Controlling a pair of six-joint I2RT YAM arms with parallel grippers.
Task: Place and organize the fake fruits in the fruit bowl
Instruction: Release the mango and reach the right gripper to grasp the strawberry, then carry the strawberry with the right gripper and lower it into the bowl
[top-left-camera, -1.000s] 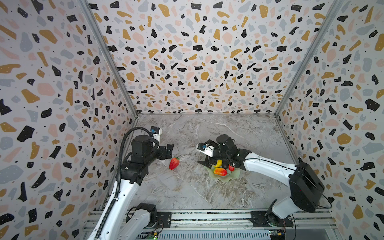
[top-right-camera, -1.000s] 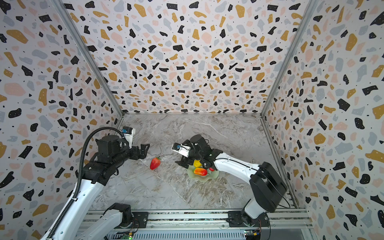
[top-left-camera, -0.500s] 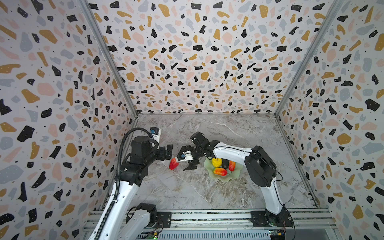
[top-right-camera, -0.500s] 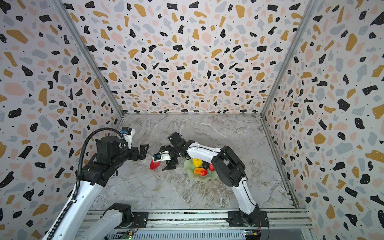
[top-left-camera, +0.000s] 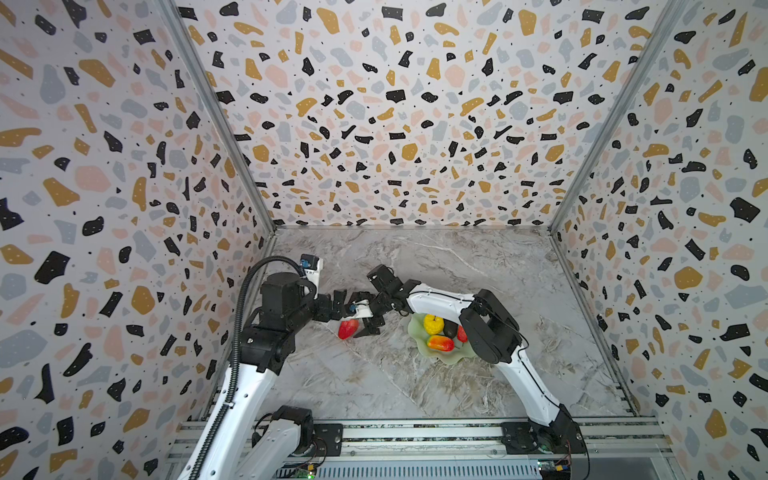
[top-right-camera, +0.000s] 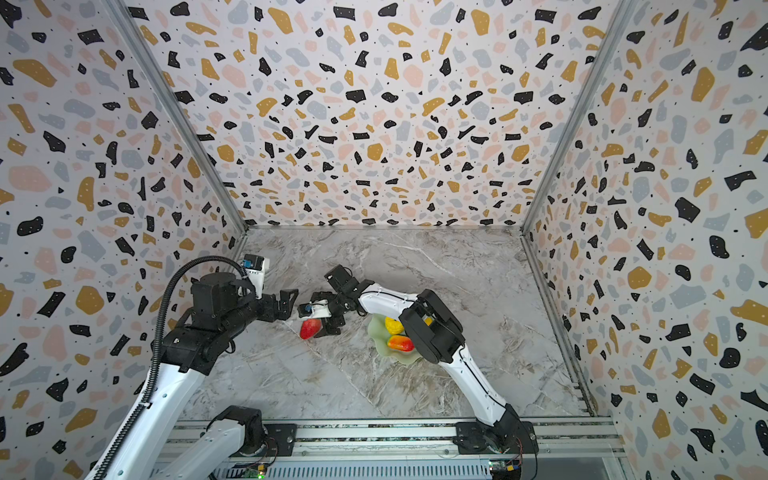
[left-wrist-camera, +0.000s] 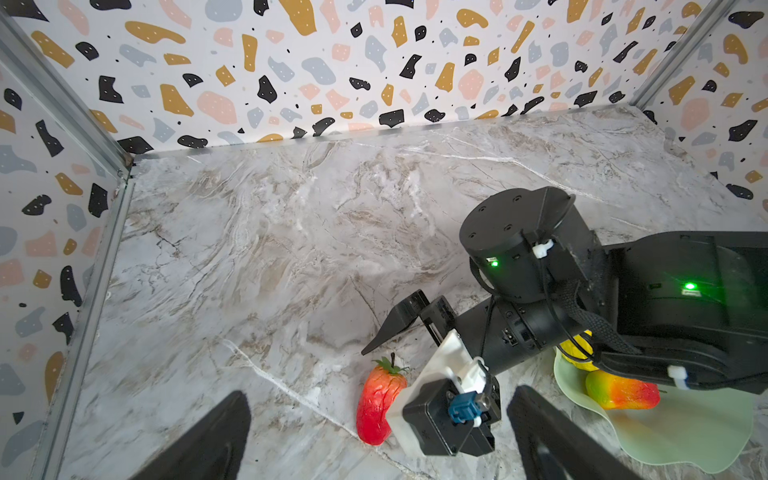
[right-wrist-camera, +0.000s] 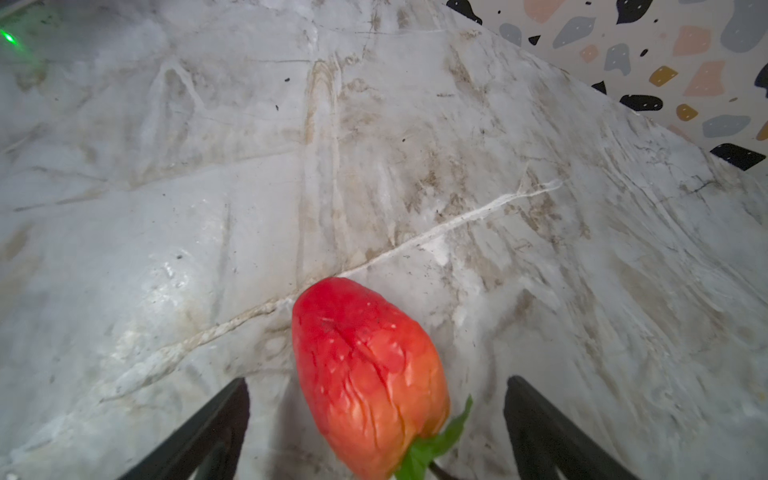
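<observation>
Presently, in both top views: strawberry (top-left-camera: 348, 328) (top-right-camera: 309, 328), one, glossy red, tapered, lying on its side on the marbled bench (top-left-camera: 374, 374), outside the fruit bowl (top-left-camera: 419, 353) and to its left. The fruit bowl is pale mint with a wavy rim and holds a bumpy yellow fruit (top-left-camera: 433, 324), a red-orange-yellow mango (top-left-camera: 441, 343), a dark avocado (top-left-camera: 451, 329) and a second red fruit (top-left-camera: 462, 332) partly hidden under the right arm. The right tool (top-left-camera: 360, 330) is lowered at the strawberry, dark fingers just beside it; contact cannot be judged here. The left tool (top-left-camera: 336, 305), released and empty, hangs near the strawberry but apart from it. Left wrist view: strawberry (left-wrist-camera: 378, 403), red shading to orange-pink toward the cap, skin wrinkled, green leafy cap with a dark stem. Its cap end sits under the right tool, one black finger (left-wrist-camera: 395, 328) slanting down just past the cap, the other hidden behind the white camera mount. The left tool's fingers stand wide apart with nothing between them. Right wrist view: strawberry (right-wrist-camera: 370, 382), creased and dimpled, red at the tip, orange toward the cap, one green leaf showing. It lies lengthwise between the right tool's two fingers, cap end toward the wrist, with bare bench on both sides of it. The tool is released and grasps nothing.
</observation>
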